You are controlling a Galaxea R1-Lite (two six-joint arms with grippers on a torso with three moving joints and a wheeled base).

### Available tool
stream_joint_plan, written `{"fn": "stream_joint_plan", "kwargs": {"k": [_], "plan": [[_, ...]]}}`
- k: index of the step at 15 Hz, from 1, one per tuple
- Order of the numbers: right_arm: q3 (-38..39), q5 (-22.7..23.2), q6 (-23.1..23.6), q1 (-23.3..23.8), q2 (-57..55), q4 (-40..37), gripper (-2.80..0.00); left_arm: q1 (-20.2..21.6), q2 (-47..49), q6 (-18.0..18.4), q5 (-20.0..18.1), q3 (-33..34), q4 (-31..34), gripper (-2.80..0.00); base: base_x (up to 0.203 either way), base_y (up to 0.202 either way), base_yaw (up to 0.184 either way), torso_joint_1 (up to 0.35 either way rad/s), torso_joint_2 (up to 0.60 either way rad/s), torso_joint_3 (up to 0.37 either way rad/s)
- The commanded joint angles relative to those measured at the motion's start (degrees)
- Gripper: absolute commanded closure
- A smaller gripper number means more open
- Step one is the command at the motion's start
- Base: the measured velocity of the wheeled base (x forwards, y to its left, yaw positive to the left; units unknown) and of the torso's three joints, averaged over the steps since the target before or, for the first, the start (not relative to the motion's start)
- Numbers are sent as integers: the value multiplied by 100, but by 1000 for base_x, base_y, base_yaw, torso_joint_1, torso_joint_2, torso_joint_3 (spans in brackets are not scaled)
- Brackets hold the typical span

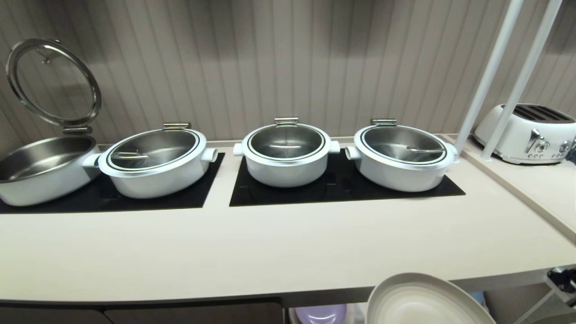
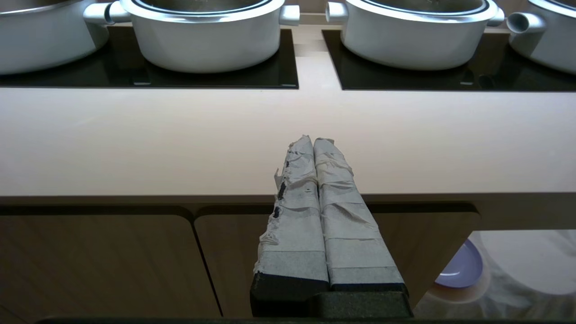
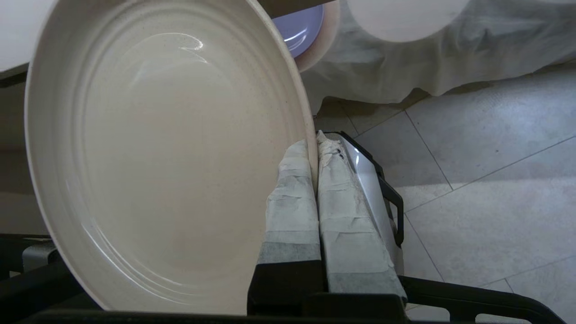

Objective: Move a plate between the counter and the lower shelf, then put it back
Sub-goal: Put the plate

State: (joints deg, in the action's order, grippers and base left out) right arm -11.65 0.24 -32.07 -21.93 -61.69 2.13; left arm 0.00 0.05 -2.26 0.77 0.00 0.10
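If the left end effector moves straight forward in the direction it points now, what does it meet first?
Probably the counter's front edge: the shut left end effector points at it, with a white pot on a black panel behind. How far off the edge is cannot be told.

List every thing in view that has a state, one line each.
plate: held by its rim, tilted, below the counter's front edge
right gripper: shut on the plate's rim
left gripper: shut, empty, before the counter
leftmost pot: lid raised
three other pots: lids down
lilac plate: lying in the lower shelf
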Motion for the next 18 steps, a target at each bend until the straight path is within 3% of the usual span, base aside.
{"fn": "stream_joint_plan", "kwargs": {"k": [1,9,18], "plan": [[-175,-55,-158,9,-246,-9,0,0,4,-3,2,0,-1,0,0,0,0,0,0,0],[-1017,-805,-643,13,-1811,45,0,0,4,-3,2,0,-1,0,0,0,0,0,0,0],[-2800,-1481,-1174,18,-4030,173,0,6,4,-3,2,0,-1,0,0,0,0,0,0,0]]}}
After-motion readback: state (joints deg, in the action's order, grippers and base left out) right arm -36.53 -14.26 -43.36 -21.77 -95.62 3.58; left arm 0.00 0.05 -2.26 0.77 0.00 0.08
